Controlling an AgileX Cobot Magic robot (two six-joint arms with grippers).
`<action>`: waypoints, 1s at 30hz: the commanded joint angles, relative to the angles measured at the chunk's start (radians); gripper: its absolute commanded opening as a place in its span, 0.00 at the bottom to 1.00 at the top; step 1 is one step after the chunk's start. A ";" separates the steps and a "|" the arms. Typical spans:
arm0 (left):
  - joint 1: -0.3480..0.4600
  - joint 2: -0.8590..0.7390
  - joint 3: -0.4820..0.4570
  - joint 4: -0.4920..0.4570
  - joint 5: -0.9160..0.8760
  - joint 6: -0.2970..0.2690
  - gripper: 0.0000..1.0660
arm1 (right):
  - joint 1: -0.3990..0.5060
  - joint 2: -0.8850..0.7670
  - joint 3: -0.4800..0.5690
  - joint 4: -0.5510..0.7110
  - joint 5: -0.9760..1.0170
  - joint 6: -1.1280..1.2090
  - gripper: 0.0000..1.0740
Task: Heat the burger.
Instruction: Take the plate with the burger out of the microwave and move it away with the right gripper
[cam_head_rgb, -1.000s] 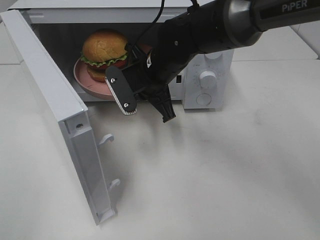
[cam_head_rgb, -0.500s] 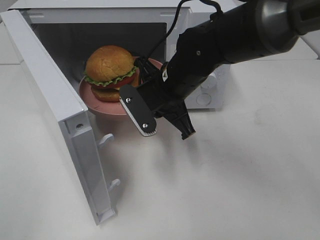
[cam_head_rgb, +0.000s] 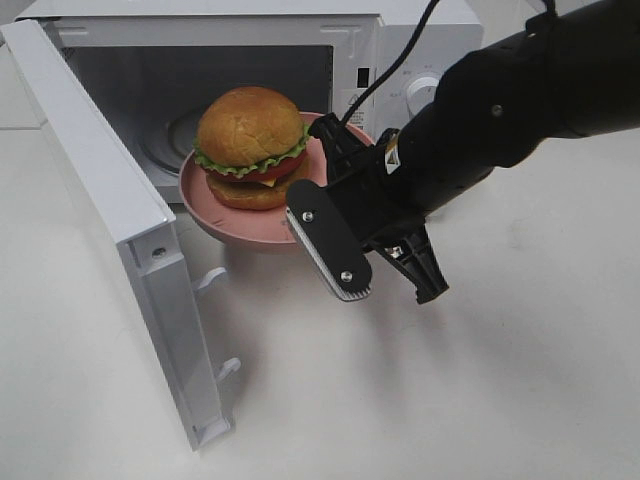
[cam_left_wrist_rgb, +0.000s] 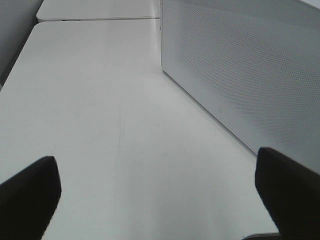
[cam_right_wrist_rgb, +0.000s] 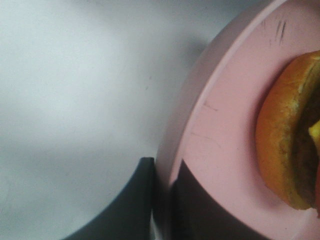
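Here the pink plate (cam_right_wrist_rgb: 220, 150) is pinched at its rim by the right pincer (cam_right_wrist_rgb: 162, 192), a thin hold seen in the right wrist view. Tilt could slide the burger (cam_head_rgb: 251, 145), sitting on the plate at the microwave (cam_head_rgb: 400, 40) mouth. The left pincer (cam_left_wrist_rgb: 160, 187) is spread, idle above the worktop (cam_left_wrist_rgb: 90, 100).

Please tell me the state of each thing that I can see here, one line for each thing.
Microwave: door wide open.
Burger: upright on the plate, outside the microwave.
Plate: held in the air by its rim.
Right gripper: shut on the plate.
Left gripper: open, empty.
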 joint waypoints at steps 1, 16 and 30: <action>0.003 -0.005 0.003 -0.003 -0.013 -0.007 0.92 | -0.001 -0.055 0.030 0.004 -0.060 0.001 0.00; 0.003 -0.005 0.003 -0.003 -0.013 -0.007 0.92 | -0.001 -0.256 0.220 0.004 -0.054 0.033 0.00; 0.003 -0.005 0.003 -0.003 -0.013 -0.007 0.92 | -0.001 -0.481 0.413 0.001 -0.046 0.058 0.00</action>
